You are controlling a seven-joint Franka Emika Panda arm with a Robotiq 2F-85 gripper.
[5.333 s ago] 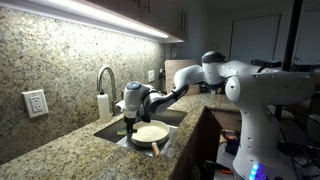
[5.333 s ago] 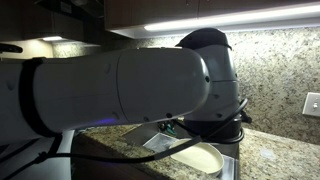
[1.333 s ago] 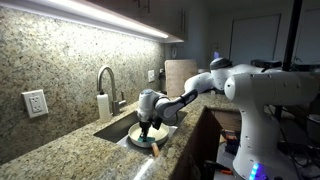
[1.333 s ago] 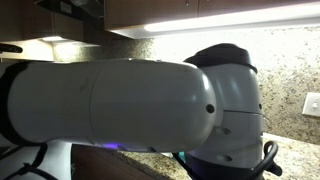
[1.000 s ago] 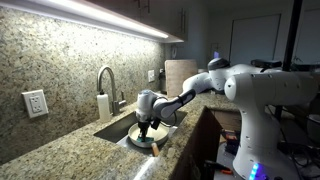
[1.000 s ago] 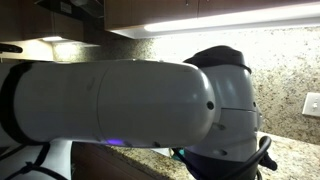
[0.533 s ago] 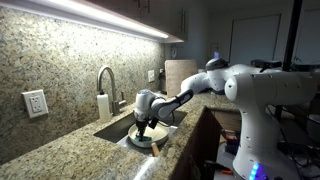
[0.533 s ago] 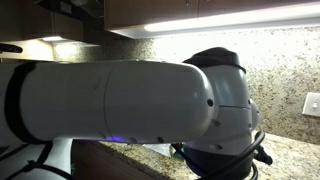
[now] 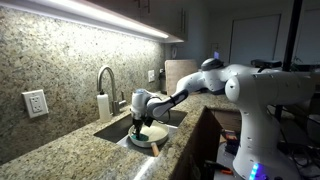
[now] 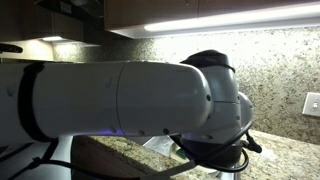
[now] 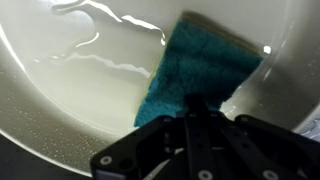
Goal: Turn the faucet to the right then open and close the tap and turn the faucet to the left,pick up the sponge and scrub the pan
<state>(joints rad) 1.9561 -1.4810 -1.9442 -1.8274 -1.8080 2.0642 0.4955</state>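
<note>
Grip: gripper (image 11: 196, 104) fingers pinched together on the near edge of the sponge (image 11: 200, 60).
Sponge: lying on the wet inner floor of the pan (image 11: 60, 95), close to its rim.
Risk: thin edge hold may slip under sideways scrubbing; hard pushing could shove the pan itself.

One silver arched faucet (image 9: 107, 80). One white bottle (image 9: 103, 106) just beside it. One sink (image 9: 118, 122). One cream pan (image 9: 150, 133) with one tan handle. One teal sponge (image 11: 195, 70), seen in the wrist view and an exterior view. One robot arm (image 9: 190, 90) with one end effector (image 11: 195, 108). Two wall sockets (image 9: 35, 102) in an exterior view. One tan board (image 9: 180, 74) leaning at the wall. One countertop (image 9: 70, 160) of speckled stone.
</note>
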